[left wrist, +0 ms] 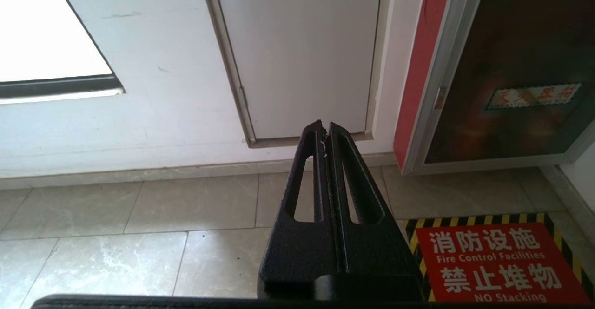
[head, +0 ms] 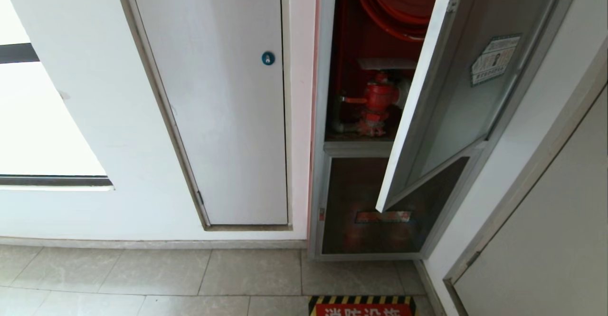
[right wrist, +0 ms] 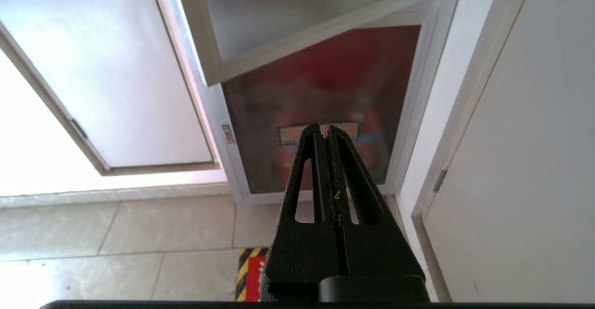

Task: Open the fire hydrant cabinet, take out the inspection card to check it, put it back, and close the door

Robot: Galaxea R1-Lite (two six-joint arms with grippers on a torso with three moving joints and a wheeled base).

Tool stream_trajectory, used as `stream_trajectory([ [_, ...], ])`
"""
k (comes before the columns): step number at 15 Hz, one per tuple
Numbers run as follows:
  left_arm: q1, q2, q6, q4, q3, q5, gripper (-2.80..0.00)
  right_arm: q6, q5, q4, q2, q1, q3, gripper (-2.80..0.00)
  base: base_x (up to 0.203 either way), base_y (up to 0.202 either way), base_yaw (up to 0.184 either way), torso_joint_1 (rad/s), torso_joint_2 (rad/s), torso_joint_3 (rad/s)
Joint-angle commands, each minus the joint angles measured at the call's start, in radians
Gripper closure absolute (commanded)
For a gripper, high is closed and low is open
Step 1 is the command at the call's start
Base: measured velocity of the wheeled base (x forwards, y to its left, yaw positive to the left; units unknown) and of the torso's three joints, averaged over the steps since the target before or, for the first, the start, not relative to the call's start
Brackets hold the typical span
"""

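Starting at the left, the white door [head: 223, 116] with its blue lock [head: 268, 58] is seen shut in the wall and plays no part here. Next to it, on the right, the fire hydrant cabinet [head: 319, 116] stands tall against the wall, its long axis upright from the floor [head: 156, 273] to beyond the top of the head view. Inside, the red hose reel [head: 394, 7] is seen above and the red valve [head: 377, 100] below it.

The door [head: 456, 97] is already swung out, hinged on the cabinet's right side, its free edge pointed out into the room and toward the robot; its long axis runs upright too. A sticker [head: 495, 59] is carried on its glass. Below it the smaller dark panel [head: 370, 206] is closed. So the opening step can be judged done or nearly done.

The inspection card cannot be made out in any view; it is judged to be untaken, with checking, return and closing all left.

The left hand [left wrist: 324, 128] is held low above the floor tiles, fingers pressed together, nothing gripped, aimed at the foot of the white door. The right hand [right wrist: 324, 130] is likewise closed and empty, pointed at the lower panel beneath the open door's bottom corner.
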Motion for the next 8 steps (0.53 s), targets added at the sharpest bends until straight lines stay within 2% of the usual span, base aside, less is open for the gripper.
stream_trajectory([
  [1, 0.000, 0.001, 0.000, 0.000, 0.000, 0.000, 0.00, 0.001, 0.009, 0.003, 0.111, 0.002, -0.083, 0.00, 0.000, 0.000, 0.000, 0.000, 0.00, 0.000],
  [3, 0.000, 0.001, 0.001, 0.000, 0.000, 0.000, 0.00, 0.002, 0.070, 0.005, 0.220, 0.004, -0.177, 0.00, 0.000, 0.000, 0.000, 0.000, 0.00, 0.000],
  [8, 0.000, 0.001, 0.000, 0.000, 0.000, 0.000, 0.00, 0.018, 0.289, 0.002, 0.539, 0.006, -0.415, 0.00, 0.000, 0.000, 0.000, 0.000, 0.00, 0.000],
])
